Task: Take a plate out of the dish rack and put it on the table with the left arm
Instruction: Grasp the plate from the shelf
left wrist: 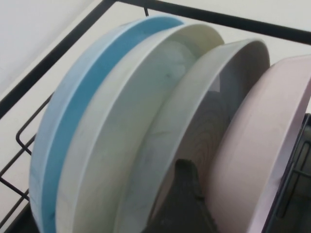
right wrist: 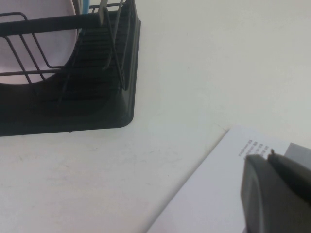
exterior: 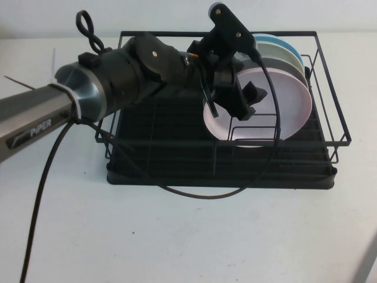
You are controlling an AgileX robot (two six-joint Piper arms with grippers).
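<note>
Four plates upright in dish rack [exterior: 330, 127], left gripper [exterior: 227, 88] jaws straddling pink plate [exterior: 283, 106] rim, right gripper [right wrist: 274, 194] jaws closed, empty, above table [exterior: 177, 236].

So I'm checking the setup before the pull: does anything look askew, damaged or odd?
Nothing stands out. The round pale pink plate stands on edge in the black wire dish rack, in front of the grey and blue plates. The left gripper is at its face; the right gripper hangs over paper.
</note>
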